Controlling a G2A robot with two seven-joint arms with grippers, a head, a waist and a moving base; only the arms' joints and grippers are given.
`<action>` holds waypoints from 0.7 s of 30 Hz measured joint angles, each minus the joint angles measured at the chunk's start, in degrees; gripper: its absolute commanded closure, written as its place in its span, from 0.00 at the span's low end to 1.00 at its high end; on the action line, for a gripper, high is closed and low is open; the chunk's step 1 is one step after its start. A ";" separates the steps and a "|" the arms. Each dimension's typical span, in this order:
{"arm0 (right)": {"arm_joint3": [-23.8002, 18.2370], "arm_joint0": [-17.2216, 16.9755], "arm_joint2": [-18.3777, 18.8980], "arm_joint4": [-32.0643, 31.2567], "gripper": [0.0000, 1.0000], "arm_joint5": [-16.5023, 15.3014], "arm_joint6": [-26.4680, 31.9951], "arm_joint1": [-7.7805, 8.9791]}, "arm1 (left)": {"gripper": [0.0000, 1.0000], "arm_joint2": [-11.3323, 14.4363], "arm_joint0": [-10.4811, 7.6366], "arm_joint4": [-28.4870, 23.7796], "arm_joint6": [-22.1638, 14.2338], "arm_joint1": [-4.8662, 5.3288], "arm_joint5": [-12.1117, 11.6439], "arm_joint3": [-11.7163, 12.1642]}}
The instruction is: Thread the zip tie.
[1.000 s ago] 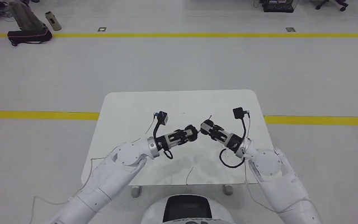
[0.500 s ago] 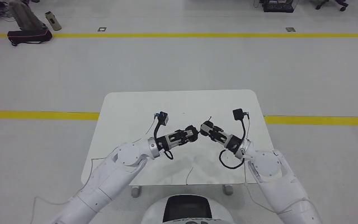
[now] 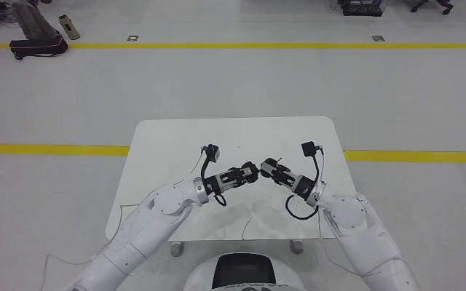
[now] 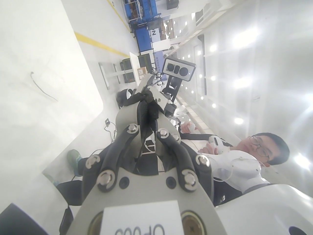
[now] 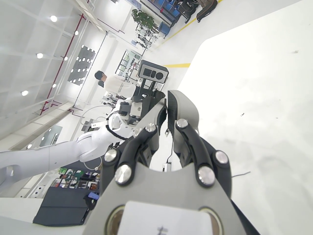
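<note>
**Where the Two Grippers Meet: Condition at the Table**

Although both arms angle inward over the near half of the table, both are held clear of the tabletop. The left gripper and the right gripper point at each other tip to tip, just beside one another. Whether they touch cannot be told from above.

In the left wrist view, the left fingers are drawn together at the tips, with only a dark slit between the black pads. What is pinched there, if anything, cannot be made out. The right gripper's grey tip sits directly beyond them.

In the right wrist view, the right fingers likewise close down to a narrow slit, with one ribbed black pad exposed. Nothing identifiable shows in the pinch.

A zip tie lies flat and loose on the white table, apart from both grippers. It is thin, dark and gently curved, with a small hooked head at one end. A thin dark strand lies on the tabletop in the right wrist view. Whether it is the same item cannot be told.

Beyond the table's sides, a yellow floor line runs crosswise. Farther off lies a second yellow line. At the far left, a dark bag rests on the floor with a small canister just beside it.
</note>
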 measured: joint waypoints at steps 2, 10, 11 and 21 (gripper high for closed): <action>-0.02 -0.15 0.40 0.13 0.00 -0.51 0.26 0.13 | 1.00 -0.10 -0.05 0.18 0.25 -0.02 -0.06 0.07; -1.02 -1.07 2.82 3.81 0.00 -0.61 4.05 0.99 | 1.00 -0.95 0.08 -0.45 1.42 -0.08 -0.67 0.39; -0.95 -1.06 3.12 4.81 0.00 -0.61 4.96 1.09 | 1.00 -1.00 0.13 -0.62 1.53 -0.10 -0.67 0.45; 1.07 -1.08 3.07 7.56 0.00 0.61 5.60 0.98 | 1.00 -1.02 0.21 -0.96 1.92 -0.17 0.13 0.45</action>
